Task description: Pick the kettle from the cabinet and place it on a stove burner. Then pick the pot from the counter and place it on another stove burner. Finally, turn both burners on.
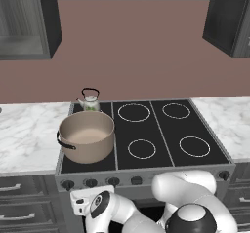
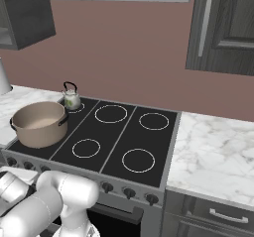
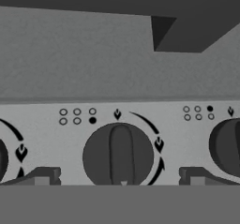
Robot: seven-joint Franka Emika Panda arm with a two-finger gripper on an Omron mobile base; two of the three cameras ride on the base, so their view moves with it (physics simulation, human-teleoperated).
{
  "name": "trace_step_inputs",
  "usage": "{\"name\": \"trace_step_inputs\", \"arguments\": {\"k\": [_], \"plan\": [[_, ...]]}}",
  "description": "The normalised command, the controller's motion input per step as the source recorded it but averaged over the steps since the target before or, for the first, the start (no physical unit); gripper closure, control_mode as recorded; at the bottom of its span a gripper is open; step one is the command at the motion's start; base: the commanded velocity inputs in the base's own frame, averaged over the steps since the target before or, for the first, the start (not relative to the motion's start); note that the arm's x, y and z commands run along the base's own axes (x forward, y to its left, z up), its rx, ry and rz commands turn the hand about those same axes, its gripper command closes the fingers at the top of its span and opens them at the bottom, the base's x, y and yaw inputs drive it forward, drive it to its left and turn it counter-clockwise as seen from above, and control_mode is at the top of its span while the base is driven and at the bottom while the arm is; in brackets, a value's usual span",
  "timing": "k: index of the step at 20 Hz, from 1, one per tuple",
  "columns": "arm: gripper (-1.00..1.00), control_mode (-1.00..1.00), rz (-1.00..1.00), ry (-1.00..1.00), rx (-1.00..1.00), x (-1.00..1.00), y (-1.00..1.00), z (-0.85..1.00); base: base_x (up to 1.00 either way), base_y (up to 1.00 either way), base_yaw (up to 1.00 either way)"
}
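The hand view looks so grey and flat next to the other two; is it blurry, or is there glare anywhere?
Hand view: sharp, not blurred, just grey panel with the middle knob close up between the open tool tips. Left base view: even light, no glare on the black cooktop, a soft shadow inside the pot. Right base view: equally flat, with the kettle small but clear.

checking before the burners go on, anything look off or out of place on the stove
Nothing spilled or damaged. The pot sits upright on the front left burner, though it overhangs the ring and comes close to the cooktop edge. The kettle stands upright right behind it. The open gripper faces a knob squarely.
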Motion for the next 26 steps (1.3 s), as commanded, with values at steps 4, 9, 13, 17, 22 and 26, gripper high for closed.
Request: {"name": "trace_step_inputs", "arguments": {"k": [4, 9, 13, 17, 22, 26], "plan": [[-1.00, -1.00, 0.00, 0.00, 0.00, 0.06, 0.00, 0.00, 0.00, 0.00, 0.00], [-1.00, -1.00, 0.00, 0.00, 0.00, 0.11, 0.00, 0.00, 0.00, 0.00, 0.00], [-1.00, -1.00, 0.00, 0.00, 0.00, 0.18, 0.00, 0.00, 0.00, 0.00, 0.00], [-1.00, -1.00, 0.00, 0.00, 0.00, 0.12, 0.00, -0.16, 0.00, 0.00, 0.00], [-1.00, -1.00, 0.00, 0.00, 0.00, 0.02, 0.00, -0.19, 0.00, 0.00, 0.00], [1.00, -1.00, 0.00, 0.00, 0.00, 0.04, 0.00, -0.01, 0.00, 0.00, 0.00]]}}
